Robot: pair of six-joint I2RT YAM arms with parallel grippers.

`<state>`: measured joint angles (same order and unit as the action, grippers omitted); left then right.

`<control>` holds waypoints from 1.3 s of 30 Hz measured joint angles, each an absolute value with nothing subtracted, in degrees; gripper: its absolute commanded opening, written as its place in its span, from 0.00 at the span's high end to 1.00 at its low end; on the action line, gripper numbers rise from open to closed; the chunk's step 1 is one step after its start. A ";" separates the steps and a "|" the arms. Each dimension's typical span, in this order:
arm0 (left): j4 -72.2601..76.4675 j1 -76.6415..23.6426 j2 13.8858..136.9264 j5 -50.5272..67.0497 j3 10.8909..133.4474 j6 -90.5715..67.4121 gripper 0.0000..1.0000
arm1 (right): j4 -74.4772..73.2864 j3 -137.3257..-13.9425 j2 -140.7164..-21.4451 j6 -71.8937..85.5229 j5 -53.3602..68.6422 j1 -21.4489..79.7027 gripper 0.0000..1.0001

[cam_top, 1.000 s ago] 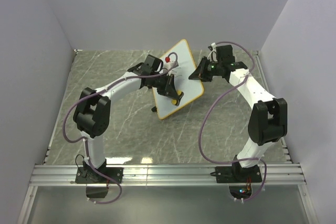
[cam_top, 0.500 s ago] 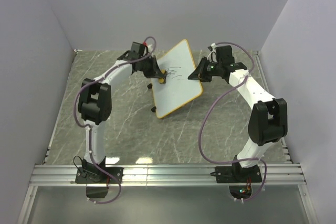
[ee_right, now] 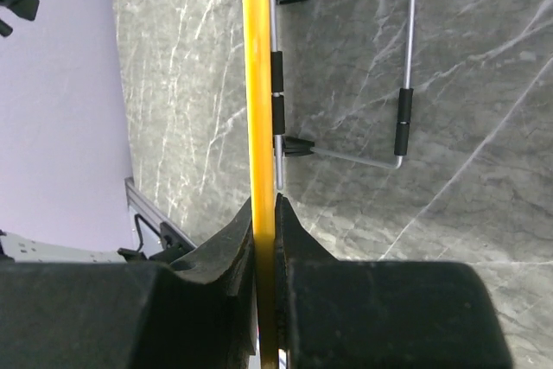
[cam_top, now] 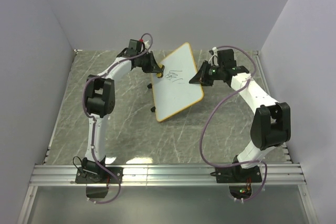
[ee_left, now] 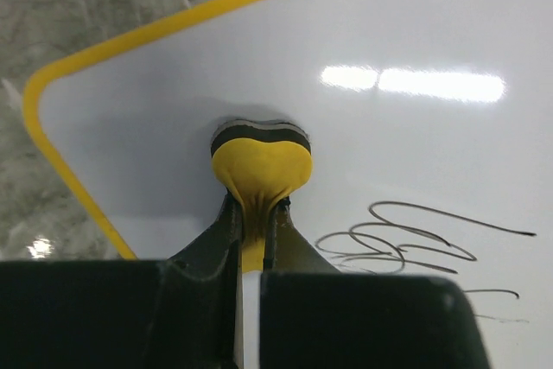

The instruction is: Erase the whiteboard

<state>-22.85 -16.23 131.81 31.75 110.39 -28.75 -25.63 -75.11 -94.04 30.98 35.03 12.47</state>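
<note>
The whiteboard (cam_top: 178,85), white with an orange-yellow frame, stands tilted at the table's middle with black scribbles (cam_top: 173,75) near its top. My left gripper (cam_top: 157,69) is shut on a small yellow bone-shaped eraser (ee_left: 261,164), whose end presses on the board near its upper left corner. The scribbles (ee_left: 406,238) lie just right of the eraser. My right gripper (cam_top: 195,78) is shut on the board's right edge; the right wrist view shows the yellow frame (ee_right: 257,84) edge-on between the fingers.
The board's wire stand (ee_right: 404,75) with black feet rests on the grey marble table (cam_top: 115,119) behind the board. Lilac walls (cam_top: 31,51) close in the left, back and right. An aluminium rail (cam_top: 168,174) runs along the near edge.
My left gripper has moved up and left across the board, from its lower middle to its upper left corner. The board has tipped slightly. My right gripper has kept its hold.
</note>
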 measured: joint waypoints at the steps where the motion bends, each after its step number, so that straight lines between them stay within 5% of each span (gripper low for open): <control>1: -22.72 -16.43 131.46 31.90 109.91 -28.34 1.00 | -25.78 -75.11 -94.08 31.05 35.27 12.36 1.00; 20: -26.41 -29.87 116.88 37.56 99.55 -21.78 1.00 | -26.52 -75.83 -95.09 30.28 36.67 11.79 1.00; 39: -30.55 -17.45 133.64 25.54 117.30 -28.25 1.00 | -26.17 -75.88 -95.20 30.04 37.08 11.79 1.00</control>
<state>-30.55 -17.45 133.64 25.54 117.30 -28.25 -26.17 -75.88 -95.20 30.04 37.08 11.79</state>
